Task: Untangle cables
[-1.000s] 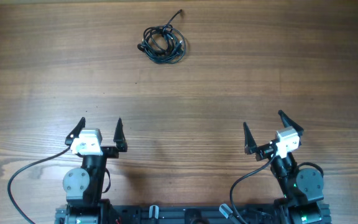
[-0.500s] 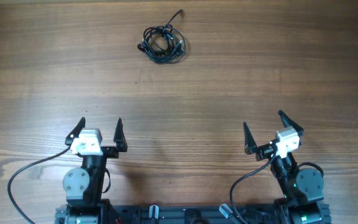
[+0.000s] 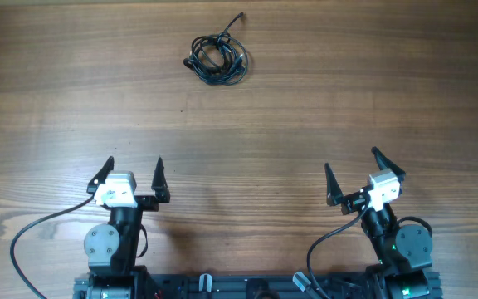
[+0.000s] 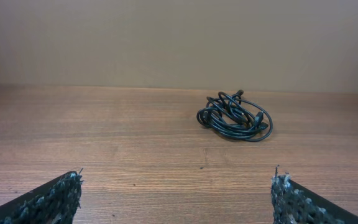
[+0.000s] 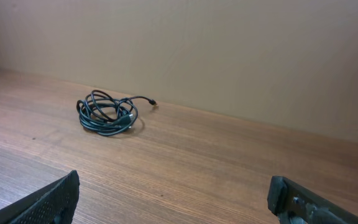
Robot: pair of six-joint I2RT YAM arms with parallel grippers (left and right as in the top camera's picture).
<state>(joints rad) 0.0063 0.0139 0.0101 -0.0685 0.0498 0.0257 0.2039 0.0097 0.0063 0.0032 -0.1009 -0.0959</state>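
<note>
Wooden table (image 3: 347,75) bears the cables (image 3: 218,58) knotted at its far side, untouched, so the left gripper (image 3: 134,169) and right gripper (image 3: 352,163), both spread open, should first reach out.

I counted one bundle of cables (image 3: 217,57) far off, two grippers near me, left gripper (image 3: 134,164), right gripper (image 3: 350,159), one table (image 3: 347,75).

No legible markings found. No text, label, brand, number or sign can be read on the cables (image 3: 217,58) or on the table (image 3: 322,100) in the overhead view or either wrist view.
</note>
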